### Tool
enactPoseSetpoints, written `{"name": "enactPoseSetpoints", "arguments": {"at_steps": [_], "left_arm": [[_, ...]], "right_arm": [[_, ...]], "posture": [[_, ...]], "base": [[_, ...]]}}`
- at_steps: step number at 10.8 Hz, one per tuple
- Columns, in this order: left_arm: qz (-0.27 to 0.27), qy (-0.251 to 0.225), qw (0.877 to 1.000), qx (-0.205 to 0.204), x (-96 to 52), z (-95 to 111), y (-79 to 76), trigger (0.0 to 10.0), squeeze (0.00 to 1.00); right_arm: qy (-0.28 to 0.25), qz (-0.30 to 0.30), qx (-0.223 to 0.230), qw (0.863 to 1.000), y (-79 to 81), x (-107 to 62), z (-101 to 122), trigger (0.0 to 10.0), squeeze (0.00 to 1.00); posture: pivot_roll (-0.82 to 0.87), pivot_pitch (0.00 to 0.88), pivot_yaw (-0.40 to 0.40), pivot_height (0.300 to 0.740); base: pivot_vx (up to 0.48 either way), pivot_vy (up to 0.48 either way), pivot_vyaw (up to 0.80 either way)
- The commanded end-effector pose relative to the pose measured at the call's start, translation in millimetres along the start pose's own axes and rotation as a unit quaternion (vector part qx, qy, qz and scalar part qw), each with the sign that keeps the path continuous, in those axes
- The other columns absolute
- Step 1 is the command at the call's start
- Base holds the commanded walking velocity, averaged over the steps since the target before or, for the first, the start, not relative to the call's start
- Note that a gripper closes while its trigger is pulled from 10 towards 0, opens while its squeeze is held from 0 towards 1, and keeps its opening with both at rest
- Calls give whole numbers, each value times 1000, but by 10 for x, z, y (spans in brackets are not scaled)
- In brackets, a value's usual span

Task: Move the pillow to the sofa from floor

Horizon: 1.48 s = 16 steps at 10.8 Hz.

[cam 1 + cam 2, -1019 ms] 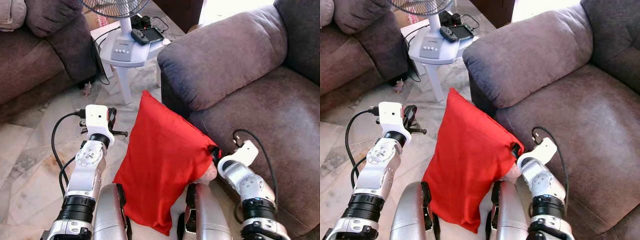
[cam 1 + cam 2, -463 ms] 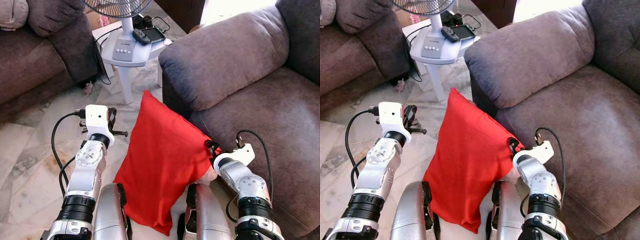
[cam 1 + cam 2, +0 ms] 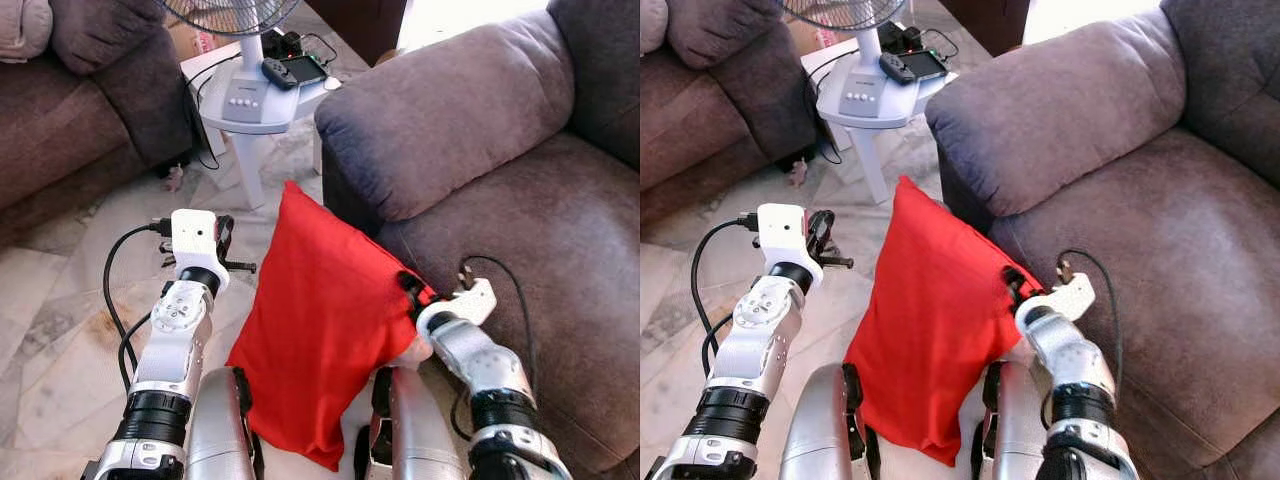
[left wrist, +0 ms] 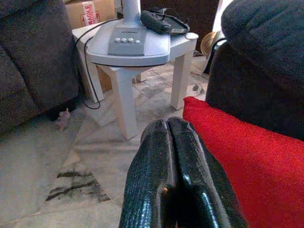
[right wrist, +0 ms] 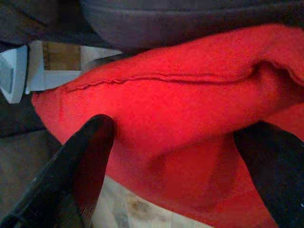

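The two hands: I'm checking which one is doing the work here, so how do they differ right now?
The left hand is shut on nothing, fingers pressed together, beside the red pillow's edge over the floor. The right hand is open, its fingers straddling the pillow's corner by the sofa. Both have two black fingers on silver arms.

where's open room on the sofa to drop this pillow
The sofa seat, between the armrest and the backrest, is bare. The red pillow is on the floor, wedged between the robot's legs and the sofa front, with the right gripper around its edge.
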State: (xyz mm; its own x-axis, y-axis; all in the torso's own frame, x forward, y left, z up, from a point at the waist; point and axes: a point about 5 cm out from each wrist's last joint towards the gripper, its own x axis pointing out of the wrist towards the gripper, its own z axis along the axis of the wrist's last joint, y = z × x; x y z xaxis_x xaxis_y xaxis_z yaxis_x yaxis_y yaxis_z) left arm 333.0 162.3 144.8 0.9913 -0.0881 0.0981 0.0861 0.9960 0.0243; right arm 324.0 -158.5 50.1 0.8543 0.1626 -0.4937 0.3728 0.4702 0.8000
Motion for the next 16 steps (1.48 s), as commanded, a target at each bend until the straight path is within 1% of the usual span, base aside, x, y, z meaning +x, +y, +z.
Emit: {"name": "enactPoseSetpoints", "arguments": {"at_steps": [1,2,3,4,5,6,7,8,9,10,11,12,14,16], "left_arm": [[-3,0,1000,-2,-19,3,-9,10000,0],[-5,2,1000,-2,-23,-1,-16,10000,0],[-6,3,1000,-1,-29,-3,-17,10000,0],[-5,3,1000,-1,-36,-5,-19,10000,0],[-5,3,1000,0,-44,-8,-22,10000,0],[0,0,1000,2,-51,0,-6,10000,0],[3,-2,1000,2,-50,9,7,10000,0],[4,-3,1000,2,-51,14,13,10000,0],[6,-4,1000,2,-53,21,14,10000,0],[5,-3,1000,2,-60,18,9,10000,0],[3,-1,1000,2,-62,10,-2,10000,0],[0,2,1000,2,-66,1,-7,10000,0],[-2,7,1000,5,-68,-10,1,10000,0],[-2,7,1000,4,-74,-16,-10,10000,0]], "right_arm": [[-1,-15,8,1000,-89,2,-15,10000,0],[8,-18,3,1000,-121,21,-40,10000,0],[11,-24,-26,999,-152,28,-66,10000,0],[0,-42,-39,998,-193,33,-52,10000,0],[-24,-55,-62,996,-215,35,-4,10000,0],[-49,-47,-88,994,-165,47,68,10000,0],[-57,-38,-94,993,-126,55,94,10000,0],[-64,-26,-88,994,-80,64,122,10000,0],[-59,1,-86,995,20,92,135,10000,0],[-47,-3,-87,995,13,110,90,10000,0],[-39,-13,-75,996,-18,118,33,10000,0],[-27,-30,-78,996,-78,123,-32,10000,0],[-5,-64,-110,992,-172,128,-98,10000,0],[-14,-66,-103,992,-176,133,-84,10000,0]], "posture": [[81,222,-35,577],[82,223,-34,577],[83,224,-35,577],[86,226,-35,577],[90,228,-36,577],[94,230,-37,577],[95,231,-37,577],[96,232,-37,577],[96,231,-37,577],[96,231,-38,577],[99,232,-37,577],[100,231,-37,577],[104,234,-38,577],[105,233,-43,577]], "base": [[0,0,0],[0,0,0],[0,0,0],[0,0,0],[0,0,0],[0,0,0],[0,0,0],[0,0,0],[0,0,0],[0,0,0],[0,0,0],[0,0,0],[0,0,0],[0,0,0]]}}
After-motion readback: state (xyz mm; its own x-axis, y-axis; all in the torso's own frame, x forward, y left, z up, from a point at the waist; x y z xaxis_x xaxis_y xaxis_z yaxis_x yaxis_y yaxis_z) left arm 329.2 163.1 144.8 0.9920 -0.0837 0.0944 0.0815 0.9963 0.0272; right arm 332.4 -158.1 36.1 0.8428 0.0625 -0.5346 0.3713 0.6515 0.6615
